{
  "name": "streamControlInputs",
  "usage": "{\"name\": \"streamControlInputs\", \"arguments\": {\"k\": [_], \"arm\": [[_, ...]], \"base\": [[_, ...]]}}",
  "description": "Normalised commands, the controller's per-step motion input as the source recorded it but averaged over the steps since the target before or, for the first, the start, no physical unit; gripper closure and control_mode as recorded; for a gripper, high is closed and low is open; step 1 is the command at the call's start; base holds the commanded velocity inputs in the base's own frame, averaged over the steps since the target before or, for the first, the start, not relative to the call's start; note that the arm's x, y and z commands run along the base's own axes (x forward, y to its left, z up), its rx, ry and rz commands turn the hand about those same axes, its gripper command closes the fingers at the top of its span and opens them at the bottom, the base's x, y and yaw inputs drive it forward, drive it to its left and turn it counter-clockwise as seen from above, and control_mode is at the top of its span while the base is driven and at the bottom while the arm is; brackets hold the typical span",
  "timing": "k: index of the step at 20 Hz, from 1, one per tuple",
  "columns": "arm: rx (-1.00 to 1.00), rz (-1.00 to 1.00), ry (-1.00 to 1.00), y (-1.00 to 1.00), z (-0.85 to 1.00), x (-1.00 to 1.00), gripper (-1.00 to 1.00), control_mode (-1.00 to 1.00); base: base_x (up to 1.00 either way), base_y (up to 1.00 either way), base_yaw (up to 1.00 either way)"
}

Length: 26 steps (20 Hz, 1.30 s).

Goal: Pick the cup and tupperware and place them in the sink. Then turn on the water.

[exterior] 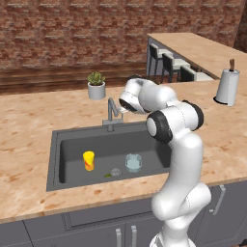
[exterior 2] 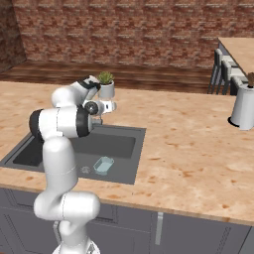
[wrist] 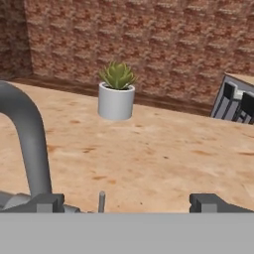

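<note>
I see the cup [exterior: 89, 160] and tupperware [exterior: 133, 163] resting in the sink [exterior: 57, 159]. My gripper [wrist: 127, 202] hangs spread wide beside the faucet [wrist: 27, 134], seemingly not touching it.

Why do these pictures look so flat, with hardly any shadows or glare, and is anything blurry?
Left base view: even light, no glare; the cup and tupperware in the sink cast barely any shadow.
Right base view: the same flat light; the counter texture looks soft and smeared.
Hand view: the plant pot is fairly sharp, the faucet close by looks smooth, and the brick wall is coarse.
</note>
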Motion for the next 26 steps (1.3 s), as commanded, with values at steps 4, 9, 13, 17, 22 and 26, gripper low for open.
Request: {"name": "streamControlInputs", "arguments": {"k": [4,9,13,17,22,26], "arm": [[0.0,0.0,-0.04,0.0,-0.19,-0.04,-1.0,-1.0],[0.0,0.0,-0.04,0.0,-0.21,-0.05,-1.0,-1.0],[0.0,0.0,-0.03,0.0,-0.24,-0.1,-1.0,-1.0],[0.0,0.0,-0.03,0.0,-0.17,-0.09,-1.0,-1.0],[0.0,0.0,0.0,0.0,-0.04,-0.06,-1.0,-1.0],[0.0,0.0,0.0,0.0,-0.03,0.0,-1.0,-1.0]], "base": [[0.0,0.0,0.0],[0.0,0.0,0.0],[0.0,0.0,0.0],[0.0,0.0,0.0],[0.0,0.0,0.0],[0.0,0.0,0.0]]}}
